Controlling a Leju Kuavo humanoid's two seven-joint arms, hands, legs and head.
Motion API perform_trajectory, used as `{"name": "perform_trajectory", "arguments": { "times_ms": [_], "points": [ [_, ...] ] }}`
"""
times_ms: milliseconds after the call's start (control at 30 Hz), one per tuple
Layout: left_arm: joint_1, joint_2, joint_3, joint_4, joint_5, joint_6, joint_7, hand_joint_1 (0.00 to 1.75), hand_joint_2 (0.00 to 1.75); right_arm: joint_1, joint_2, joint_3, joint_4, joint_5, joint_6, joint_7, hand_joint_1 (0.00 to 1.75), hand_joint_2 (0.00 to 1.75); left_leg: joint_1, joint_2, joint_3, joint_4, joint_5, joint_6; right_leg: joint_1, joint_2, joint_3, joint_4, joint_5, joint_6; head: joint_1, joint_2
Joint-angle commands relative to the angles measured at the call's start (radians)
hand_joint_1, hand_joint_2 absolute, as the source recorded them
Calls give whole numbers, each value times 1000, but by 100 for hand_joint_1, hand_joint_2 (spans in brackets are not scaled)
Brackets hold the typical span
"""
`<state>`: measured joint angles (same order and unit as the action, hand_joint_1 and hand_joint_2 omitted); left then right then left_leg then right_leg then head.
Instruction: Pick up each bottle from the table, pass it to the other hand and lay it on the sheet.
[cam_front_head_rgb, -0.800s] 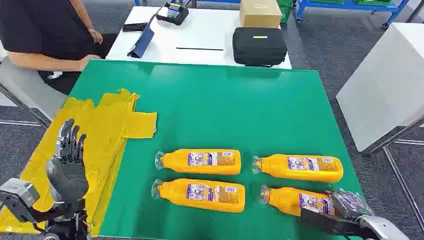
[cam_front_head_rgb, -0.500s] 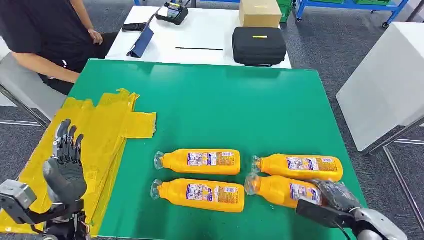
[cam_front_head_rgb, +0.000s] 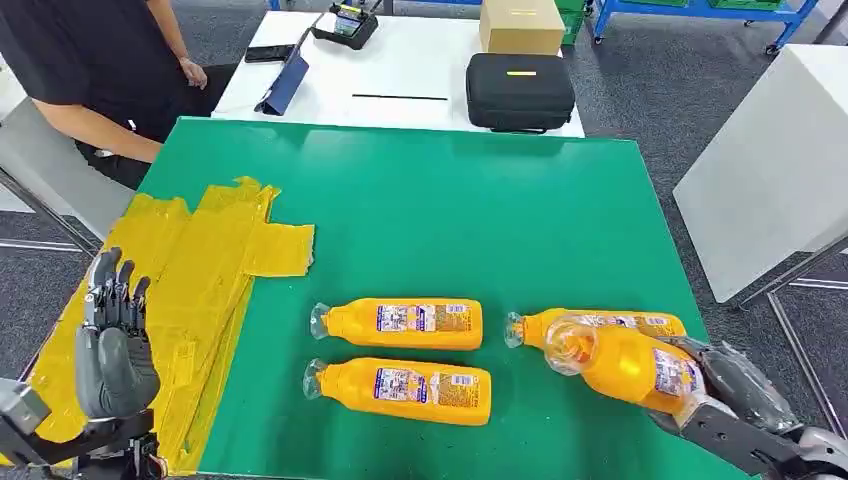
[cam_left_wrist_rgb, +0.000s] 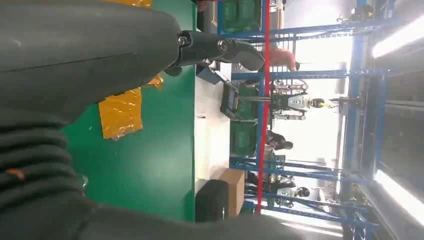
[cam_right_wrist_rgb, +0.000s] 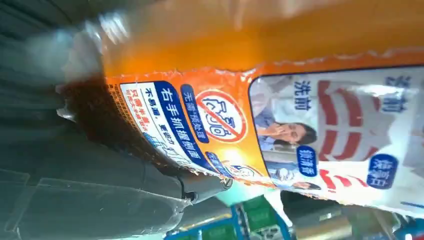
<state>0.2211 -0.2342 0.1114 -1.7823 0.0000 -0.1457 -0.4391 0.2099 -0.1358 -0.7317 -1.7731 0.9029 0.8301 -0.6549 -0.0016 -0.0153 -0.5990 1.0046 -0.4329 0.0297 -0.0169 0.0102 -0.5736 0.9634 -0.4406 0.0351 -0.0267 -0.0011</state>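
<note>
Left hand (cam_front_head_rgb: 112, 345) waits over the yellow sheet (cam_front_head_rgb: 200, 270), fingers apart and holding nothing, well off from the right hand (cam_front_head_rgb: 725, 385), which is clamped on the base end of a lifted orange bottle (cam_front_head_rgb: 620, 365), its cap end tilted up toward the left. Risks, as I judge them: gripped far from its middle, the bottle may sag, twist free, or clip the lying bottle (cam_front_head_rgb: 600, 322) just beyond it. On the held bottle's label, Chinese text reads roughly 右手抓握, beside a red prohibition circle.

"右手抓握" on bottle label (cam_right_wrist_rgb: 320, 145)
</note>
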Motion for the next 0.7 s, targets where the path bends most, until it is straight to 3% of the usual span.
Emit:
{"name": "perform_trajectory", "arguments": {
  "times_ms": [33, 67, 200, 333, 467, 600, 700],
  "points": [
    [-22, -19, 50, 75, 4, -17, -14, 0, 175, -147, 213, -77, -46, -99, -76, 29, 175, 175, 0, 2, 3, -2, 0, -2, 1, 1, 2, -1, 0, -2, 0, 0],
    [-23, -18, 49, 78, 5, -19, -14, 0, 175, -148, 219, -59, -49, -106, -88, 33, 175, 175, 1, 3, 3, -2, 0, -2, 1, 2, 2, -2, 1, -2, 0, 0],
    [-40, -15, -5, 60, -13, -54, 12, 0, 175, -216, 270, 255, -16, -258, -210, 140, 175, 175, 2, 10, 5, -2, -1, -2, 2, 8, 3, -2, 2, -2, 0, 0],
    [-82, 7, -87, 91, -5, -71, 28, 0, 175, -249, 233, 511, 63, -474, -359, 249, 175, 175, 3, 16, 7, -2, -1, -3, 3, 12, 3, -1, 2, -3, 0, 0],
    [-96, 16, -106, 114, 7, -70, 27, 0, 175, -263, 216, 578, 103, -501, -419, 262, 175, 175, 3, 11, 7, -2, 1, -2, 3, 7, 4, -1, 2, -3, 0, 0],
    [-118, 57, -201, 156, 46, -72, 25, 0, 175, -233, 104, 715, 178, -591, -580, 250, 175, 175, 3, 7, 5, -2, 1, -1, 3, 3, 4, -2, 1, -2, 0, 0],
    [-123, 70, -244, 167, 74, -58, 28, 0, 175, -221, 49, 775, 200, -641, -639, 249, 175, 175, 3, 5, 5, -2, 1, -1, 3, 2, 5, -2, 1, -2, 0, 0]
  ]
}}
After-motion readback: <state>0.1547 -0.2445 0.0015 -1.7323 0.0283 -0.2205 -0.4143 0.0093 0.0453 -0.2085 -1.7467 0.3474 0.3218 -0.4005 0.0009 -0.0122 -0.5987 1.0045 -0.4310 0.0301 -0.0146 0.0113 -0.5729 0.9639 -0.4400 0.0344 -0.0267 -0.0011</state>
